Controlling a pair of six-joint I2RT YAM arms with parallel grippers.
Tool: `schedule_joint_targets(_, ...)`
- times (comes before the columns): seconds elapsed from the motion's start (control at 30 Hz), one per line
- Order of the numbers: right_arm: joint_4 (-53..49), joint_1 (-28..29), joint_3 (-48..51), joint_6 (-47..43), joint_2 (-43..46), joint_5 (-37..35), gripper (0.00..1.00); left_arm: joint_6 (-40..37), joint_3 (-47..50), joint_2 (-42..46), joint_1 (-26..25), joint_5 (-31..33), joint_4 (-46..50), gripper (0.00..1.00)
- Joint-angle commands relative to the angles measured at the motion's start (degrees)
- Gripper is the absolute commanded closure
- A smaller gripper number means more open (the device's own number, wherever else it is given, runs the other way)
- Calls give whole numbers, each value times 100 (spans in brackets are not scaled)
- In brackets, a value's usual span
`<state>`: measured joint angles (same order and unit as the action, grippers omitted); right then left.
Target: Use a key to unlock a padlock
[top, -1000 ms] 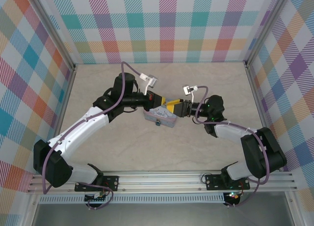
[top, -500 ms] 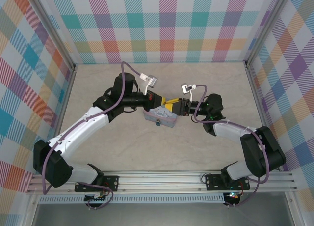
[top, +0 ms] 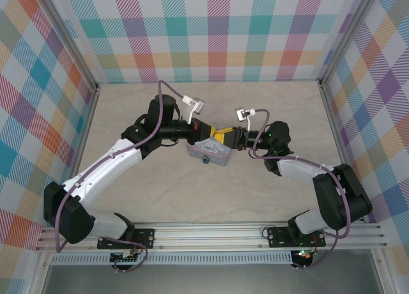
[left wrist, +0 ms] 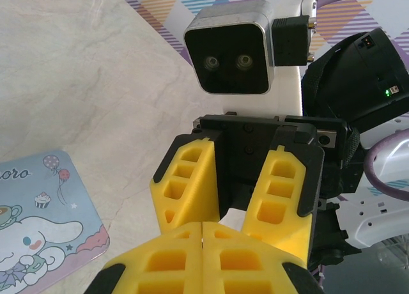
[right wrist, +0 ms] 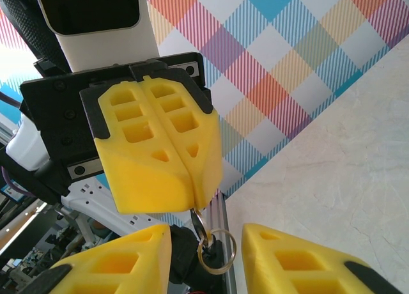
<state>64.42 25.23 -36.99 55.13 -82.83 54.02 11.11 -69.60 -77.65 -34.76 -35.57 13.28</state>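
Note:
My left gripper (left wrist: 203, 225) is shut, its yellow fingers pressed together. In the right wrist view the key (right wrist: 203, 222) hangs from those fingers with a steel split ring (right wrist: 217, 252) dangling below it. My right gripper (right wrist: 206, 235) is open, one finger on each side of the key and ring without touching them. From above, both grippers meet tip to tip, left gripper (top: 215, 133) and right gripper (top: 223, 138), just over the pale blue cartoon tin (top: 208, 152). A tiny dark-grey piece (top: 206, 158) at the tin's near edge may be the padlock; it is too small to tell.
The tin (left wrist: 38, 233) lies flat on the beige marbled table (top: 255, 198), below and left of the left fingers. Plaid walls (top: 211, 32) close in the back and both sides. An aluminium rail (top: 211, 233) runs along the near edge.
The right gripper has crept a little left toward the left gripper, closing the gap. The left arm and the tin have stayed put.

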Motion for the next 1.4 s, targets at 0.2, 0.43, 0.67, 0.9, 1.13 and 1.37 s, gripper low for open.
schedule_joint_targets(0.2,104,50,-199,-58,-85,8,70,49,-87,-117,-83,-204,-264,100)
schedule_joint_targets(0.43,38,47,-140,-99,-63,9,71,77,-36,-102,-92,-109,-306,100)
schedule_joint_targets(0.67,-148,45,-77,-211,29,4,74,90,-1,-53,-92,-21,-344,100)
schedule_joint_targets(0.9,-266,46,-65,-283,91,-3,87,93,-3,-65,-92,-24,-343,100)
schedule_joint_targets(1.13,-691,44,-42,-555,267,-86,97,66,-1,-33,-92,-16,-327,95)
schedule_joint_targets(1.37,-2392,44,-70,-1445,711,-351,97,-61,24,249,-83,485,-148,66)
